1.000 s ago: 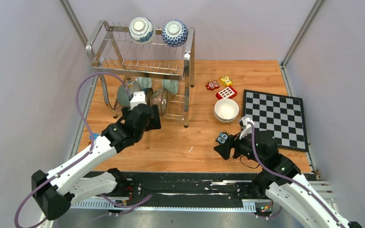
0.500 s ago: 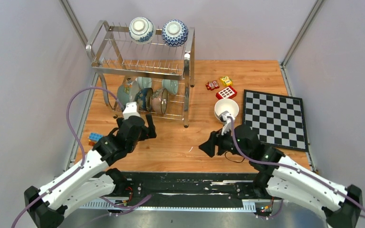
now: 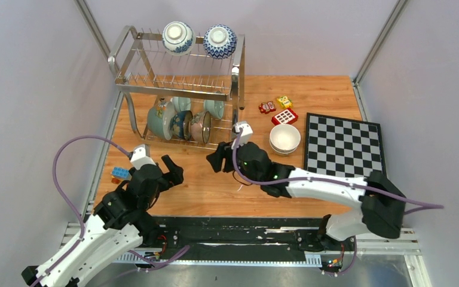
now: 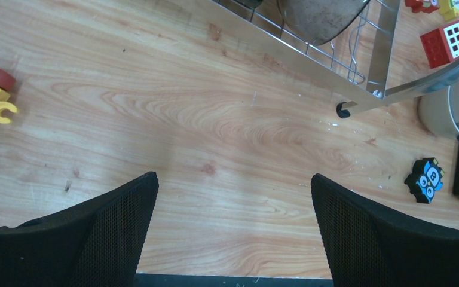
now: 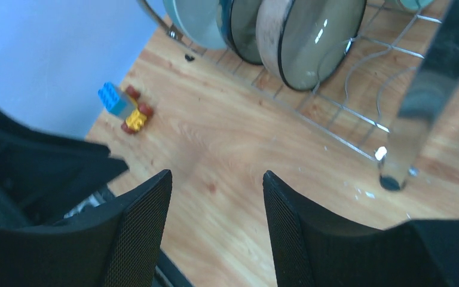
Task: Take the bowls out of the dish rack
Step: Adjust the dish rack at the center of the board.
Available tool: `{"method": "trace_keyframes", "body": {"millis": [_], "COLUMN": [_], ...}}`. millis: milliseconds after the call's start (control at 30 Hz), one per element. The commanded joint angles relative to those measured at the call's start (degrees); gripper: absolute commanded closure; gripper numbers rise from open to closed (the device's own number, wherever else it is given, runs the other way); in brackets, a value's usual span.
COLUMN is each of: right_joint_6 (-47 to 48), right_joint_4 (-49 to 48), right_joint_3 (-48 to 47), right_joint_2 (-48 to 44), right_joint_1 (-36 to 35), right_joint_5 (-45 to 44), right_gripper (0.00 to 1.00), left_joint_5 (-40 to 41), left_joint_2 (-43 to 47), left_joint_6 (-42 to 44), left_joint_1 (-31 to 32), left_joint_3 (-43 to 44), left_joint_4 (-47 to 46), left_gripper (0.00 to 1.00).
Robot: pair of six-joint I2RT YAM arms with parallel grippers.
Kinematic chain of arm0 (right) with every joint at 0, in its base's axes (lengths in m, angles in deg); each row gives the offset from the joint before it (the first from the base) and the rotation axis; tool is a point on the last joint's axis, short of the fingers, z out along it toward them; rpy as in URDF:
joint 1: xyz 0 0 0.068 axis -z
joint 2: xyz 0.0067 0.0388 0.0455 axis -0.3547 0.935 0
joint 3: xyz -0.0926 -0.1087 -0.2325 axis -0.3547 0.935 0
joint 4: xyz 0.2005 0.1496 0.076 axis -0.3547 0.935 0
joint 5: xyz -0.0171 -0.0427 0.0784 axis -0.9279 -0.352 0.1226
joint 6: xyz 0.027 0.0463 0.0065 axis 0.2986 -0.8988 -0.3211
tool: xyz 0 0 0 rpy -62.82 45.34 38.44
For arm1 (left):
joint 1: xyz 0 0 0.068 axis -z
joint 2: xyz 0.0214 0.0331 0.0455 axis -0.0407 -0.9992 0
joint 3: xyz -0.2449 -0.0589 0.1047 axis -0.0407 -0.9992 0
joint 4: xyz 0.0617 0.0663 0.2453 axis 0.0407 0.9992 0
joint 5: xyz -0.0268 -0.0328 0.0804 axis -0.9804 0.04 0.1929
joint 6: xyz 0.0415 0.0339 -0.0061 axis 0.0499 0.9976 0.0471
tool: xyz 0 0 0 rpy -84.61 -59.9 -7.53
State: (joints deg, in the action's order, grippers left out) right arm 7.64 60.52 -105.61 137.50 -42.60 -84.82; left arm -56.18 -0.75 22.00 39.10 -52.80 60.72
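Surface: a wooden tabletop (image 3: 329,95) with light orange grain. A black rail runs along its near edge.
Room: pale lilac-grey walls (image 3: 30,89) stand on three sides, with a metal post in each far corner.
Rack: the dish rack (image 3: 179,89) stands at the far left of the tabletop.
On the rack: two blue-and-white bowls (image 3: 177,37) lie upside down on the top tier. The lower-tier bowls (image 3: 182,122) stand on edge, close together.
Off the rack: two nested white bowls sit upright on the wood, to the right of the rack.
Other things: toy blocks (image 3: 278,109) lie right of the rack and a chessboard (image 3: 346,149) lies further right. A blue block (image 3: 119,173) lies in front of the rack's left end.
Left gripper: the left gripper (image 4: 233,182) is in front of the rack, well apart from it. Its fingers are spread wide with nothing between them.
Right gripper: the right gripper (image 5: 216,179) is just in front of the rack's right front leg. Its fingers are parted and empty.
Change: one second ago the left gripper was up against the lower tier, and now it is back toward the near edge. The right gripper was near the chessboard then, and now it has crossed over to the rack. No bowl has moved.
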Motion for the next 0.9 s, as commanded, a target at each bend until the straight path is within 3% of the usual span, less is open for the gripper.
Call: {"method": "trace_keyframes", "body": {"millis": [0,133,533,667,867], "right_joint_6": [-2.50,-3.14,-4.91,-3.07,3.21], "right_joint_4": [-9.77,-11.40,-10.44,-9.14,-3.64], "right_joint_3": [-6.46,-11.18,-17.88,-17.66,-12.14], "right_joint_2": [8.13,15.14,24.47,23.65,15.54], "right_joint_1": [-0.79,-0.17,4.66,4.94,4.75], "right_joint_5": [-6.80,-10.05,-9.32,-6.26,0.64], "right_gripper": [0.39,0.41,0.42,0.42,0.34], "left_joint_5": [2.22,3.64,6.27,5.71,3.55], "left_joint_2": [0.76,0.65,1.85,2.14,2.83], "left_joint_6": [-5.05,-7.39,-10.32,-8.87,-3.97], "left_joint_1": [-0.30,-0.30,-0.30,-0.30,-0.30], "left_joint_3": [0.58,1.83,4.55,4.41,4.35], "left_joint_4": [4.95,7.55,12.39,11.46,6.93], "left_gripper": [0.00,0.00,0.00,0.00,0.00]}}
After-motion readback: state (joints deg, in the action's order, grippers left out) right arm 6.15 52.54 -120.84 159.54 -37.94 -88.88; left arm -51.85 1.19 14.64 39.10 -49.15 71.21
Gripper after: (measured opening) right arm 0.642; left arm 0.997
